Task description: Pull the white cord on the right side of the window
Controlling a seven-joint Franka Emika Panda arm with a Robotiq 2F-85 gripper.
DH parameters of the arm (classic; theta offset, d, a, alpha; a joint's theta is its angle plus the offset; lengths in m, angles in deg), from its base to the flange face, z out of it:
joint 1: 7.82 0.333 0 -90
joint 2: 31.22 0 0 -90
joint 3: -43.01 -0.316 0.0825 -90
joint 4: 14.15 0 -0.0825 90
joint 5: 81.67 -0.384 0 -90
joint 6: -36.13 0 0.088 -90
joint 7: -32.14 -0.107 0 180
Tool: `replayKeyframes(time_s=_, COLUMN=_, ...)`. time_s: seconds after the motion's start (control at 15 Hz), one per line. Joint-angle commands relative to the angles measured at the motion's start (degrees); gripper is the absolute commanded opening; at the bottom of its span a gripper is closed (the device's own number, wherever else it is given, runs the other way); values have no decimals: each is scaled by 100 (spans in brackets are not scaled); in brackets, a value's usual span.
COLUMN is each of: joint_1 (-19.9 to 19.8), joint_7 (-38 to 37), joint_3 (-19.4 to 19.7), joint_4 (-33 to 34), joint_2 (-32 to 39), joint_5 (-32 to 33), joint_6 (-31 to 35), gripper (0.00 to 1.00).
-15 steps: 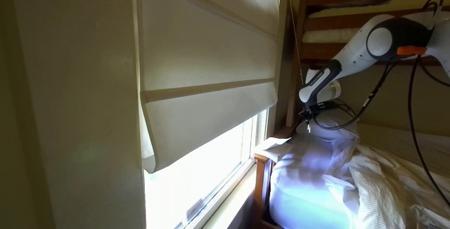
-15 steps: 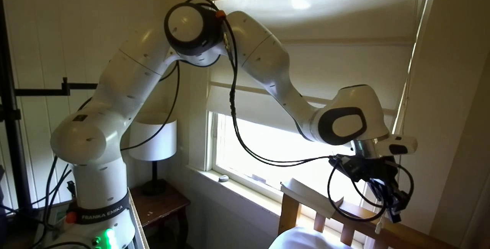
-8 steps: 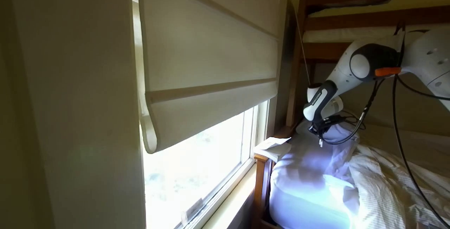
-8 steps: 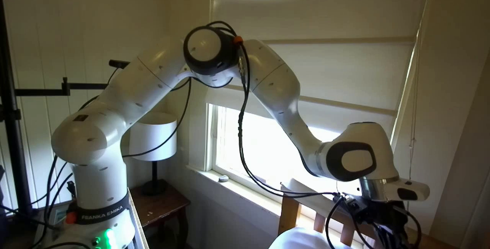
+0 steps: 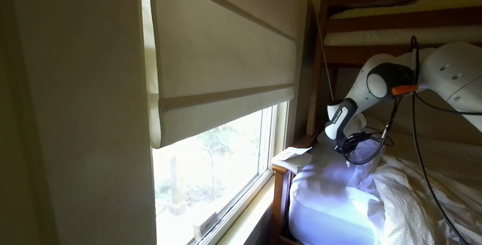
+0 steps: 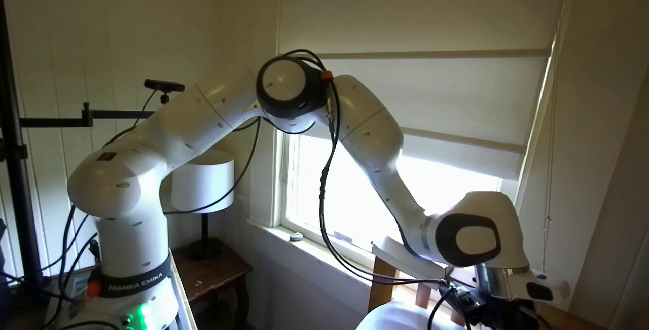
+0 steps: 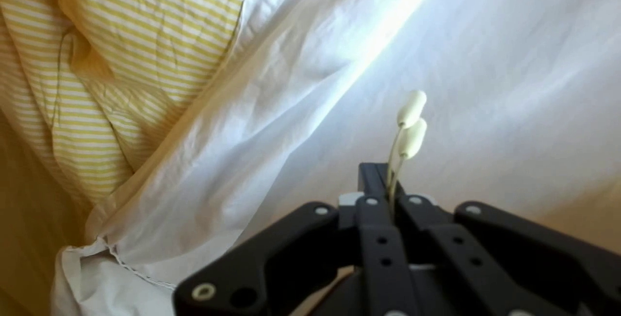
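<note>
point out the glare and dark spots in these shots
In both exterior views the window is overexposed, though faint greenery shows through it in an exterior view; in an exterior view the thin white cord stands out poorly from the shaded wall; in the wrist view a bright streak crosses the white bedding, and the lower left corner is dark.
</note>
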Motion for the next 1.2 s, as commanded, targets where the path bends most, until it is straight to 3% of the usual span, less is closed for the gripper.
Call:
replayKeyframes(time_s=0.0, joint_1=-32, joint_7=-11, joint_3=-28, joint_4=45, joint_2=12, joint_5=24, joint_6=-36, gripper=0)
replayKeyframes(time_s=0.13, joint_1=-80, joint_7=8, joint_3=-129, joint_4=522, joint_2=397, joint_5=-6, joint_6=-402, gripper=0)
replayKeyframes(time_s=0.33, joint_1=-425, joint_7=536, joint_3=-686, joint_4=1110, joint_2=980, joint_5=-150, joint_6=-952, gripper=0)
replayKeyframes(time_s=0.53, joint_1=-486, joint_7=820, joint_3=-989, joint_4=1474, joint_2=1317, joint_5=-149, joint_6=-1350, gripper=0)
replayKeyframes(time_s=1.13, joint_1=-518, joint_7=1009, joint_3=-993, joint_4=2719, joint_2=2322, joint_5=20, joint_6=-2737, gripper=0)
